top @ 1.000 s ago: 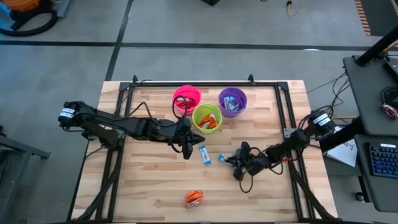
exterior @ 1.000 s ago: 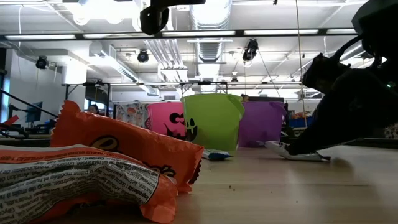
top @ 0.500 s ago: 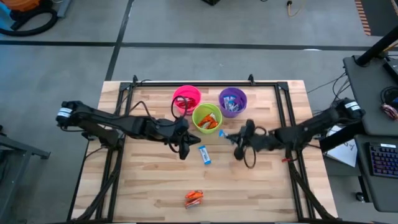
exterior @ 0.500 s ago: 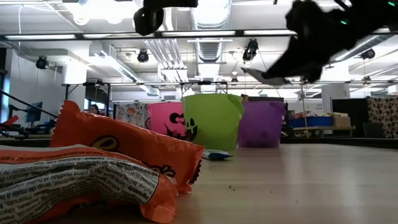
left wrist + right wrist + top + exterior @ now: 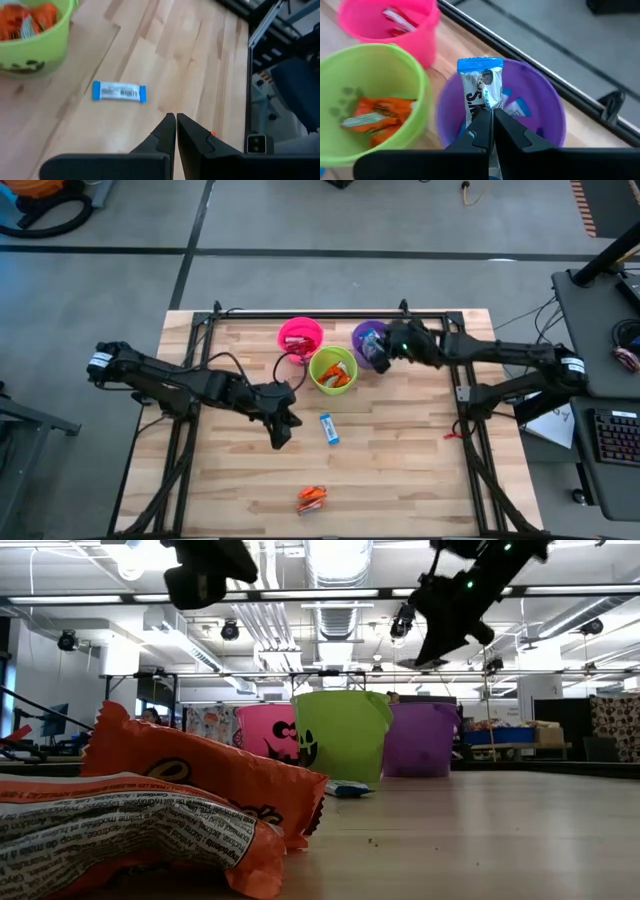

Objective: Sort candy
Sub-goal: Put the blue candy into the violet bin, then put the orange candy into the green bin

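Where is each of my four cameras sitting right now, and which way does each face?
High: overhead, looking straight down; both arms show.
Low: table height, facing the cups across orange candies; both arms overhead.
Left wrist: above bare table, facing the blue candy; left gripper shut, empty.
Right wrist: over the purple cup; right gripper shut on a blue-and-white candy.
Shared: green cup appears in all four.

My right gripper (image 5: 383,347), which was low over the table near its right side a second ago, now hangs above the purple cup (image 5: 540,107), pinching a blue-and-white candy (image 5: 481,87) lifted off the wood. My left gripper (image 5: 283,438) has drifted back from beside the green cup (image 5: 333,370) toward the near edge, fingers closed and empty.
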Robot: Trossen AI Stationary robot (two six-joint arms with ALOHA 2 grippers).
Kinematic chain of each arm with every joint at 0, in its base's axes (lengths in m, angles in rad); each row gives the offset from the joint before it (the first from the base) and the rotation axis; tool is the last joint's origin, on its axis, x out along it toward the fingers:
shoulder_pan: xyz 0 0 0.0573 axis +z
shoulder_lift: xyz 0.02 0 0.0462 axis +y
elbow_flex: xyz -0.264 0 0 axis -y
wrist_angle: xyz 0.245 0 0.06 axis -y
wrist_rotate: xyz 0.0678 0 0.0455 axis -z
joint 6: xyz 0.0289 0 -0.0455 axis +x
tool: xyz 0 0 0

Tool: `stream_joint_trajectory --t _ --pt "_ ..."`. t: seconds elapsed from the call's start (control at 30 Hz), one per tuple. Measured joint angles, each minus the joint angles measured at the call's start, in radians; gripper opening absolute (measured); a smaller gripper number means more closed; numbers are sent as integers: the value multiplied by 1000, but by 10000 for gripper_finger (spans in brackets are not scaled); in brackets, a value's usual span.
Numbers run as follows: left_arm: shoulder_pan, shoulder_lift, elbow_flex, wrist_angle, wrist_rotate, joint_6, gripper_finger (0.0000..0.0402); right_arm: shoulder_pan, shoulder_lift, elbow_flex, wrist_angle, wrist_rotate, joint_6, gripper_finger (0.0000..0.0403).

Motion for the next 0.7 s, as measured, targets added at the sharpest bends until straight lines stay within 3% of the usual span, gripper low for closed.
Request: stream_joint_trajectory --t 0.23,0.7 --pt "-44 1 0 -20 0 -17 0 -111 95 60 -28 -157 0 18" --pt "-95 2 0 -61 23 -33 0 -115 174 196 -210 -171 44 140"
